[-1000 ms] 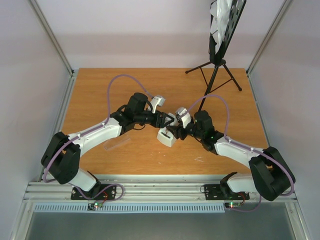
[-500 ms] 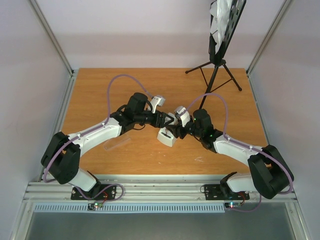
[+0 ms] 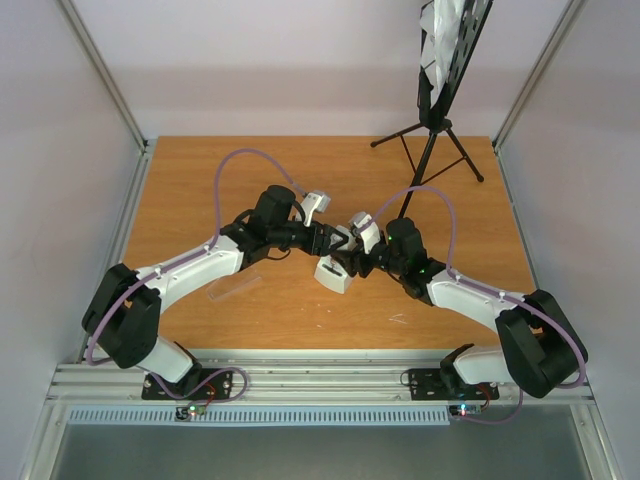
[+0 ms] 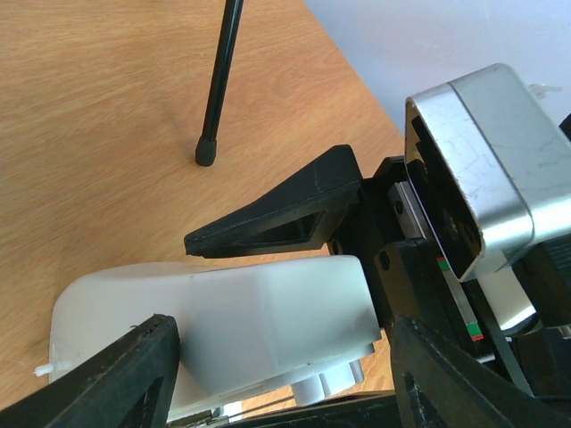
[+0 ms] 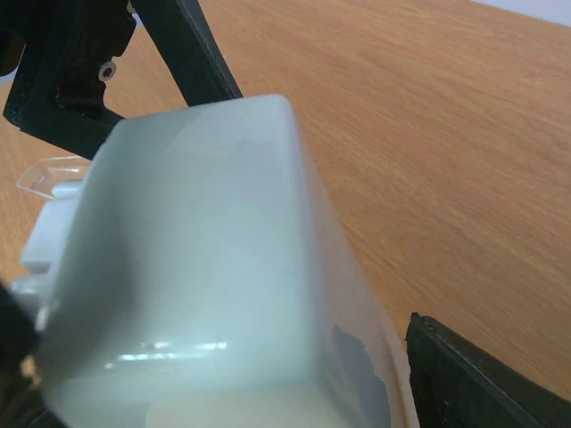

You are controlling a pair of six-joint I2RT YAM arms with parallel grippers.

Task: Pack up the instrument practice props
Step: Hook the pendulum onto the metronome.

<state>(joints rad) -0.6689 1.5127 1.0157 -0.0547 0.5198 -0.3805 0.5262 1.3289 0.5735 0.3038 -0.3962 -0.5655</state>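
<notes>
The white metronome is at the table's middle, and both grippers meet on it. My left gripper comes from the left. In the left wrist view its open fingers stand on either side of the metronome's upper part. My right gripper comes from the right, and its jaws straddle the metronome. A sliver of wood shows beside its right finger. The black music stand stands at the back right with white sheet-music pages on its desk.
A clear plastic piece lies on the wood left of the metronome, also showing as a clear plastic piece in the right wrist view. A stand foot rests close behind the grippers. Metal frame posts flank the table.
The right arm has shifted slightly left toward the metronome and its jaws have widened a little. The left arm and the metronome stay where they were.
</notes>
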